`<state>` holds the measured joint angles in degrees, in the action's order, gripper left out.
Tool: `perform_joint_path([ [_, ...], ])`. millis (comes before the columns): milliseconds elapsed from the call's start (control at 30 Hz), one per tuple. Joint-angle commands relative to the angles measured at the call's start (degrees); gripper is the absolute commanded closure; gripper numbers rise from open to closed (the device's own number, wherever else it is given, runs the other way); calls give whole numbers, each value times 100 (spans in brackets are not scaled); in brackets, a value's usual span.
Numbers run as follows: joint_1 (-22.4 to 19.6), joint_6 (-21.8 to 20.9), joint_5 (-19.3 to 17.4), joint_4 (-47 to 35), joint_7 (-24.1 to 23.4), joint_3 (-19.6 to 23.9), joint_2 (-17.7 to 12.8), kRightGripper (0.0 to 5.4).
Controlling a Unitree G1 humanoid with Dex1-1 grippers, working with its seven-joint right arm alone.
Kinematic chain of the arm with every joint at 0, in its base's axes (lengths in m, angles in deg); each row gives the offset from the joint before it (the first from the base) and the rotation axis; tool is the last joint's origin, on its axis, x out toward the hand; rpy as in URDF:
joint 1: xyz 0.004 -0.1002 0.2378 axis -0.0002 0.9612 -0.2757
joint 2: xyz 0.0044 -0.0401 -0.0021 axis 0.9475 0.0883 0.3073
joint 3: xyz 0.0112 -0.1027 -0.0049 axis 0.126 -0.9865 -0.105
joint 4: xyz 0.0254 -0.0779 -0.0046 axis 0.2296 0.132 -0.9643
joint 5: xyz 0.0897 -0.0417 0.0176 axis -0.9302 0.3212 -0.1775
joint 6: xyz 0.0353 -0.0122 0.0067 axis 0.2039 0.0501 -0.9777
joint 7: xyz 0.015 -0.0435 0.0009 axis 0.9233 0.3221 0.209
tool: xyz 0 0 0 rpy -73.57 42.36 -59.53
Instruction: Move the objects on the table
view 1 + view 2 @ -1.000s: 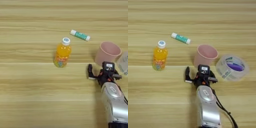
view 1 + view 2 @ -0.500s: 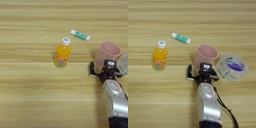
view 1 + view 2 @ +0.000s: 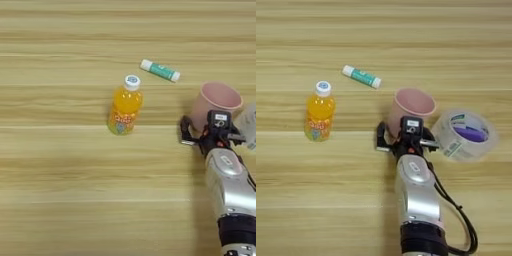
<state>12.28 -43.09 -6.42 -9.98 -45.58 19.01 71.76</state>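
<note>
We see the tabletop [image 3: 316, 200] filling the whole scene, a light wooden surface with long grain lines running left to right. From the near edge comes the right arm [image 3: 417, 200], a silver forearm with a black cable at its right side, reaching toward the far side. At its end is the gripper [image 3: 406, 142], placed directly in front of the pink cup, on the cup's near side. The jaws are spread: one black finger [image 3: 379, 137] stands out at the near-left of the cup's base, the other points to the right toward the tape roll. They hold nothing between them — whether a finger touches the cup wall, we cannot tell.

The tape roll [image 3: 465, 134] lies just beside the cup on its right, clear, with a purple mark on its inner part; it is tilted a little. The pink cup [image 3: 412, 107] stands upright with its opening up, near the centre-right of the tabletop. The orange-juice bottle [image 3: 319, 112] stands upright well apart to the left, with white cap and colourful label. The green-and-white tube [image 3: 361, 76] lies flat on the far side, between the bottle and the cup, and is slanted.
</note>
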Motion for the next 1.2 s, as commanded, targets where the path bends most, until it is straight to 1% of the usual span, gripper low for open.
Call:
perform_joint_path([
  [33,-213,-24,22,183,-47,0,-143,3],
  [267,-299,-117,14,354,-21,-18,-147,3],
  [567,-279,-170,7,365,-14,-22,-140,3],
  [600,-273,-175,3,356,-1,-27,-139,24],
  [633,-261,-187,11,343,8,-39,-141,32],
  [700,-248,-209,25,336,9,-53,-144,67],
  [967,-178,-286,61,290,-51,-105,-135,158],
  [1033,-165,-302,62,287,-57,-117,-133,169],
  [1200,-89,-357,79,209,-68,-180,-72,170],
])
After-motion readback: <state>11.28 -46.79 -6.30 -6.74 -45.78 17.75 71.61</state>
